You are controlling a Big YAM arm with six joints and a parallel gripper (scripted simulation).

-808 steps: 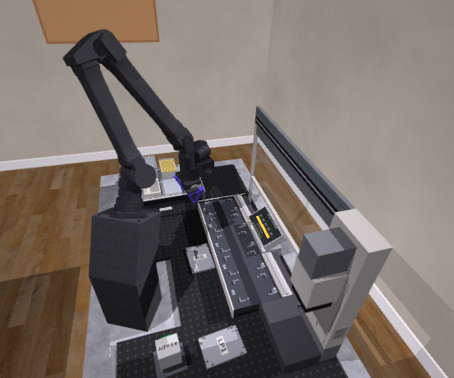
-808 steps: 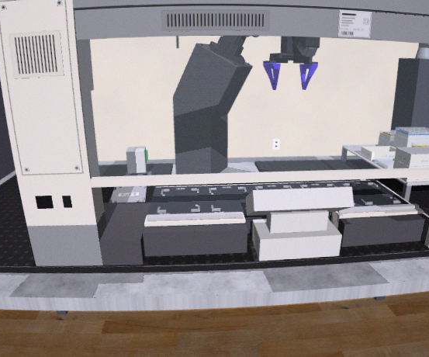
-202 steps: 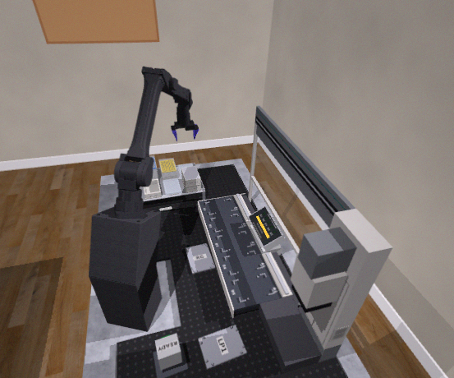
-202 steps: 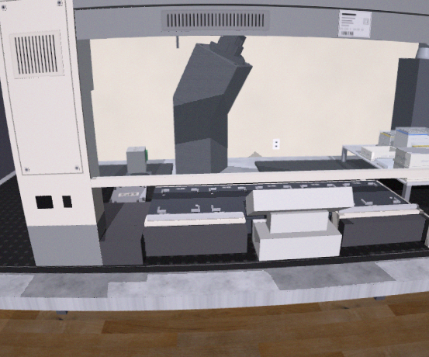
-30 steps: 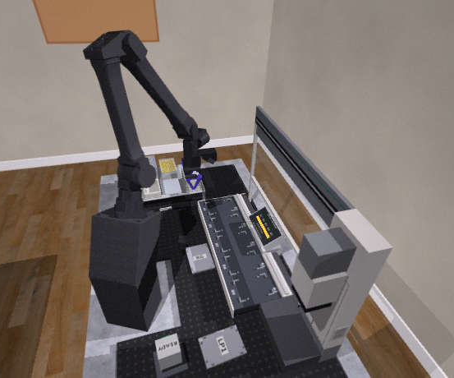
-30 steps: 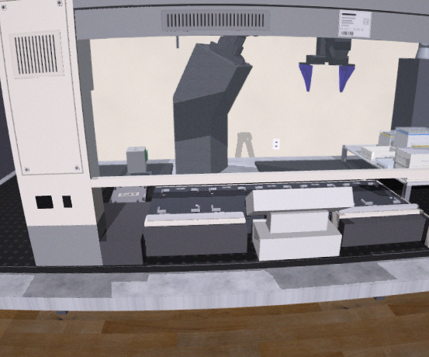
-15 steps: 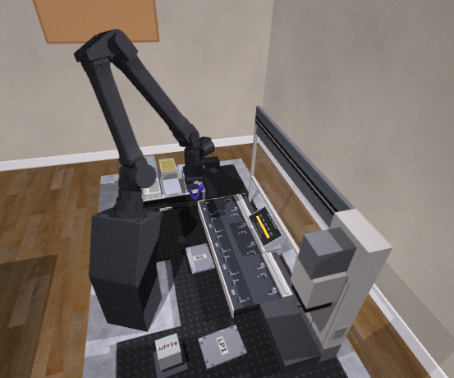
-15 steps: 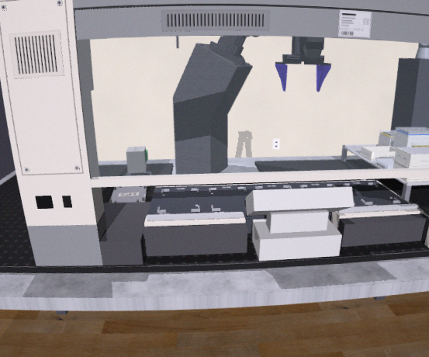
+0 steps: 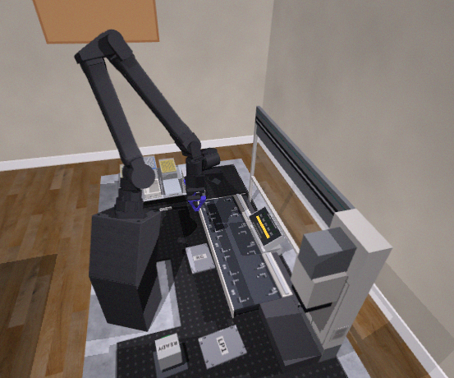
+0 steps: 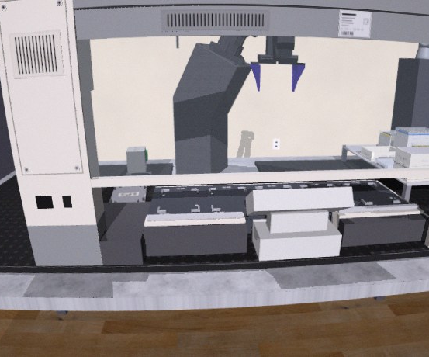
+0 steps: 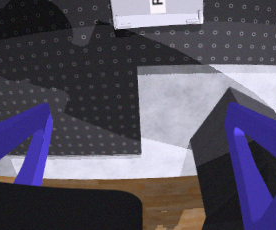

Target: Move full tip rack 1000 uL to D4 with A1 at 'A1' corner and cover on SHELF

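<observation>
My gripper (image 9: 197,203) has blue fingers, is open wide and holds nothing. It hangs high in the air between the arm's base and the deck (image 9: 238,246). It also shows in the exterior view (image 10: 276,77) and in the wrist view (image 11: 141,155). The shelf (image 9: 162,181) holds several racks and boxes, among them a rack with a yellow plate (image 9: 167,166) and pale covered boxes (image 10: 419,156). The deck's corner brackets stand empty.
The regrip nest RG (image 9: 201,260) lies left of the deck. The READY button (image 9: 168,350) and a plate marked LP1 (image 9: 222,346) sit at the near end. The arm's base column (image 9: 123,263) stands left. The instrument's frame and a tall pale housing (image 9: 346,280) border the deck's right side.
</observation>
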